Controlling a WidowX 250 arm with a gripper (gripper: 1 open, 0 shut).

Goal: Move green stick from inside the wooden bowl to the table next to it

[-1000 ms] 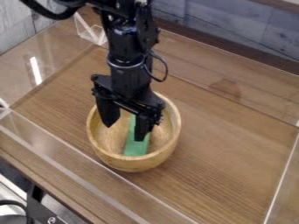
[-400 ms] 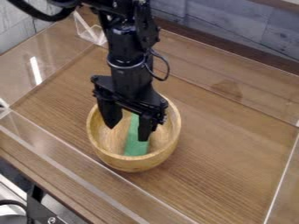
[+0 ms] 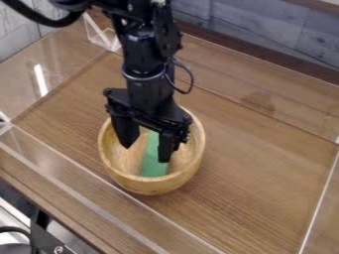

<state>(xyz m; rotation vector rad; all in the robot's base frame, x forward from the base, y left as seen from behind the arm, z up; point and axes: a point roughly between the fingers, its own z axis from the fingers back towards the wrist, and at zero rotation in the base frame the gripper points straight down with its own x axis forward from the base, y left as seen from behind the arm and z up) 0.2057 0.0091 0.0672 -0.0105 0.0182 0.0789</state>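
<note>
Only the gripper has moved slightly: the gripper (image 3: 146, 142) hangs spread apart over the flat bright green stick (image 3: 158, 161) in the wooden bowl (image 3: 189, 169).

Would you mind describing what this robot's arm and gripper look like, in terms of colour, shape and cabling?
The arm is black throughout, built of chunky blocky segments stacked into a column. Thin dark cables loop along its right side. It ends in a black gripper with a wide crossbar and two slim, straight black fingers. No markings or labels can be made out.

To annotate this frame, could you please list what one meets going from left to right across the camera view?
Left acrylic wall → wooden bowl with the green stick inside → bare table → right acrylic wall.
</note>
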